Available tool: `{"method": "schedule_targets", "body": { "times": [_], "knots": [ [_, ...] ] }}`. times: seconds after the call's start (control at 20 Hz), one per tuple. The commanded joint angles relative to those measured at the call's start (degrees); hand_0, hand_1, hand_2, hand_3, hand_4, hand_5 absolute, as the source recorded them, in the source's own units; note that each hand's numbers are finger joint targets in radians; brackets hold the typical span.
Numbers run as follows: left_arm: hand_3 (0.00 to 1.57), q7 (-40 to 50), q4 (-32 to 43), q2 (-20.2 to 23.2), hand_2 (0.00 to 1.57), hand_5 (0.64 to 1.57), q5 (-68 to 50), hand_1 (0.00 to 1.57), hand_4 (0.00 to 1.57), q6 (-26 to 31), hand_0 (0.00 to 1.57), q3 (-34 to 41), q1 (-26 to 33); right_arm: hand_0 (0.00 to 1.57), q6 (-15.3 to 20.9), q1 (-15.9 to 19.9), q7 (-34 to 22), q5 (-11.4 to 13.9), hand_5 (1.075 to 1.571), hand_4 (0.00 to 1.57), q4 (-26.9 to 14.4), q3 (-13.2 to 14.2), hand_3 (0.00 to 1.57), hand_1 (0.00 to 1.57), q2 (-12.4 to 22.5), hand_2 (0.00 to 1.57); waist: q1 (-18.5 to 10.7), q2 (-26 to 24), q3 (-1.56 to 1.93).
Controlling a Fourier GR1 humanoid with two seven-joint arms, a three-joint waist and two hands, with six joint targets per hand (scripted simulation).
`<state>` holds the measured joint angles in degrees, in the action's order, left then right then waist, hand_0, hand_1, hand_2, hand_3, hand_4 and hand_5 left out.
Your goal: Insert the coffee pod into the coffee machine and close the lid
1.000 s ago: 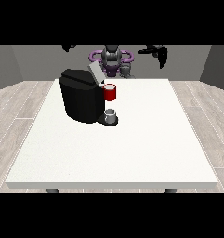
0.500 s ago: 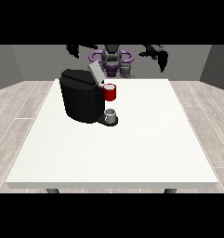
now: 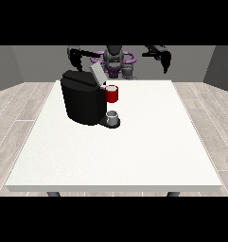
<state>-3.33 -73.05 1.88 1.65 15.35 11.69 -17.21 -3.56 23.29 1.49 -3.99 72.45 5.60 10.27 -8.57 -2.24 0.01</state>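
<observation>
A small grey thing [image 3: 113, 116] sits on the base of the black coffee machine [image 3: 82, 98], left of the frame's centre; it may be the pod or a cup, and the view is too coarse to tell which. Just above it, a red thing at the machine [image 3: 112, 93] juts from the machine's front. The grey lid [image 3: 97, 74] stands tilted up and open at the machine's top. The machine rests on the white table [image 3: 148, 142], in its upper left part.

Behind, at the frame's top, the hand at the view's left [image 3: 76, 56] hangs above the machine, apart from it. The hand at the view's right [image 3: 164, 59] hangs well apart from the machine, beyond the table's far edge. Whether either hand's fingers are spread or curled cannot be told; neither plainly holds anything.
</observation>
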Motion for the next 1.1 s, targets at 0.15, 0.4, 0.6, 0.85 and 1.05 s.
{"method": "schedule_targets", "body": {
  "times": [0.15,0.4,0.6,0.85,1.05],
  "knots": [
    [0.00,1.15,-4.07,4.24,0.00,1.571,-2.96,0.00,0.00,-0.28,0.00,1.94,0.28,0.00,-1.13,5.64,-0.98,-0.13,1.571,0.00,-3.90,0.40,0.00,0.00,-0.04,0.00,1.86,2.40,0.00],
    [0.00,-1.08,-4.91,2.41,0.00,1.571,-2.85,0.00,0.00,-2.37,0.00,0.33,4.41,0.00,0.65,4.94,1.43,3.54,1.571,0.00,-5.28,-3.08,0.00,0.00,-3.32,0.00,2.80,2.71,-0.01],
    [0.00,1.95,-8.11,2.27,0.00,1.571,-2.17,0.00,0.00,-1.67,0.00,-2.69,4.50,0.00,-0.70,11.32,0.87,3.15,1.571,0.00,-10.42,1.04,0.00,0.00,1.58,0.00,0.04,4.71,0.00],
    [0.00,-1.54,-4.88,2.68,0.00,1.571,-1.56,0.00,0.00,-4.72,0.00,-1.62,1.73,0.00,-0.36,13.70,2.32,4.43,1.571,0.04,-11.51,-0.69,0.00,0.00,-0.74,0.00,2.11,7.58,-0.01],
    [0.00,-4.06,-4.91,4.09,0.00,1.571,-2.21,0.00,0.00,-3.20,0.00,-1.53,3.92,0.00,1.23,13.24,2.23,5.15,1.571,0.00,-11.92,-1.58,0.00,0.00,-3.30,0.00,1.63,6.12,-0.01]
  ]
}}
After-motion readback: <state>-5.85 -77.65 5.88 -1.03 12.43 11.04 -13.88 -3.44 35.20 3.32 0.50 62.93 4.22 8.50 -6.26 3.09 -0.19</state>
